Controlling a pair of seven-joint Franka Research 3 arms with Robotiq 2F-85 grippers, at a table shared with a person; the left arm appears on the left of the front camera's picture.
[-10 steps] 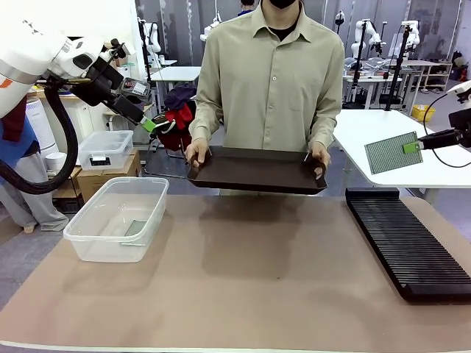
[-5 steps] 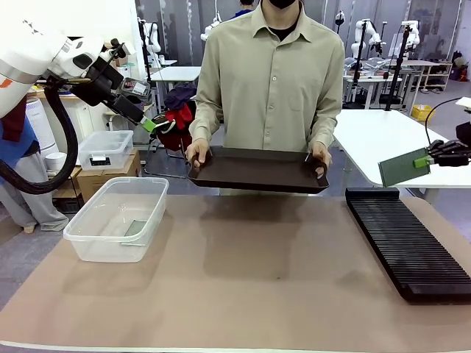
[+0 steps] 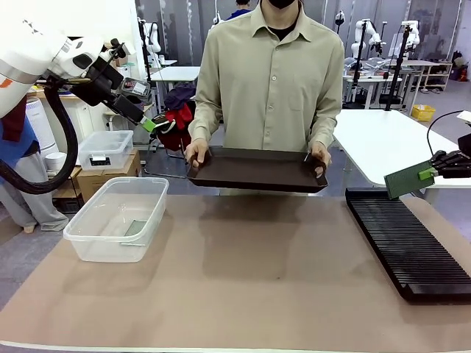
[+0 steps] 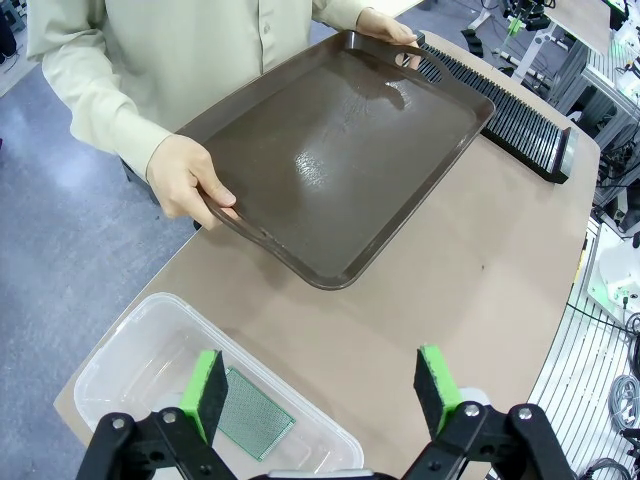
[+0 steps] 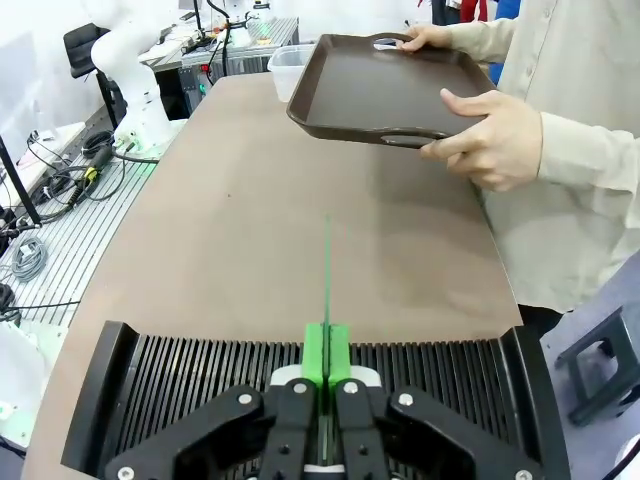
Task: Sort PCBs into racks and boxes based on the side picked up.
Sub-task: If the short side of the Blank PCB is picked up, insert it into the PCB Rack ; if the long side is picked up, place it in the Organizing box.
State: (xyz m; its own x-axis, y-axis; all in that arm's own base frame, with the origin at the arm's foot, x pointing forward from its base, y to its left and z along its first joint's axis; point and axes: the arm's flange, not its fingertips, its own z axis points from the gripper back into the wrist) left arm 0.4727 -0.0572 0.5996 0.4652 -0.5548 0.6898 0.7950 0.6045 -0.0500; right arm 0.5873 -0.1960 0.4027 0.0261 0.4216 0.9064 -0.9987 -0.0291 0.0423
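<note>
Right gripper (image 3: 429,173): pressed together on one PCB (image 3: 407,180), pinching it by an edge between my green pads; in my right wrist view the board stands edge-on as a thin green line running straight out from the fingertips.
Held PCB: in the air above the far end of the rack (image 3: 408,243), tilted, not touching the slots (as far as the front view lets me judge).
Rack: long, black and slotted, lying along the right edge of the table (image 3: 257,279), its far end near the table's far right corner.
Left gripper (image 4: 325,395): spread wide, nothing between my fingers, raised high over the table's left side, above the box.
Box (image 3: 118,218): clear tub near the far left corner of the table.
Second PCB (image 4: 256,427): lying flat on the bottom of the box.
Tray (image 3: 257,170): dark brown, bare, held level above the far edge of the table.
Person's hands: one (image 3: 197,153) on each short end of the tray, the other (image 3: 319,157) gripping the opposite end.
</note>
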